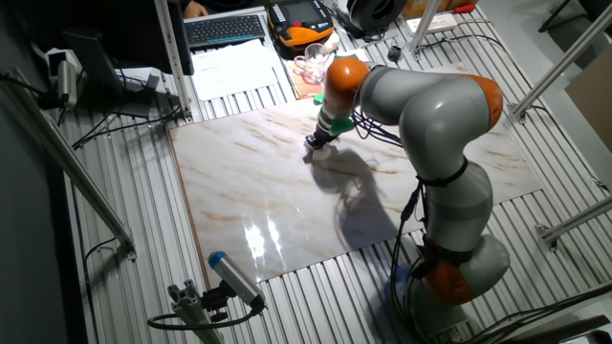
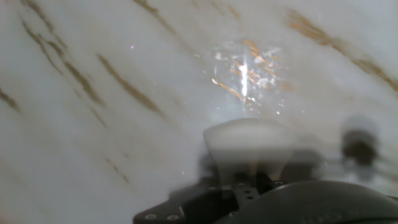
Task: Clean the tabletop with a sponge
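The small cream-white fan-shaped sponge sits at the tip of the fingers, pinched between them and pressed flat on the glossy white-beige marble counter with faint brown veins. It lies toward the far edge of the slab, about midway along it. In the hand view the sponge is blurred, with bright glare on the marble just beyond it.

sponge under end effector on tabletop, keyboard behind tabletop
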`<action>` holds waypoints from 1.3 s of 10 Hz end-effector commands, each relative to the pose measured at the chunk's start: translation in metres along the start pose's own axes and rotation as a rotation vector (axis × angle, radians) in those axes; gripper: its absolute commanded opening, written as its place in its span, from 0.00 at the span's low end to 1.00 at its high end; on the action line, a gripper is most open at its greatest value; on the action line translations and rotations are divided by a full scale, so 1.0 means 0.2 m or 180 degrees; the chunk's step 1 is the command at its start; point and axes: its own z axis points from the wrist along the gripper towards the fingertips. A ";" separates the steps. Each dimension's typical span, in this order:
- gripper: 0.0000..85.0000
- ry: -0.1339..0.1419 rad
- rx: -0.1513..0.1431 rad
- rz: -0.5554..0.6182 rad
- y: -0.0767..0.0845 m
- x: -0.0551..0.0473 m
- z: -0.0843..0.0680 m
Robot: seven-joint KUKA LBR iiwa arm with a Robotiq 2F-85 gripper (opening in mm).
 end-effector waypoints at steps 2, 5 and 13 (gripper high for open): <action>0.00 0.0004 0.0013 0.0083 0.05 -0.03 0.02; 0.00 -0.0017 -0.0011 0.0209 0.16 -0.06 0.05; 0.00 0.0003 -0.0057 0.0314 0.27 -0.10 0.05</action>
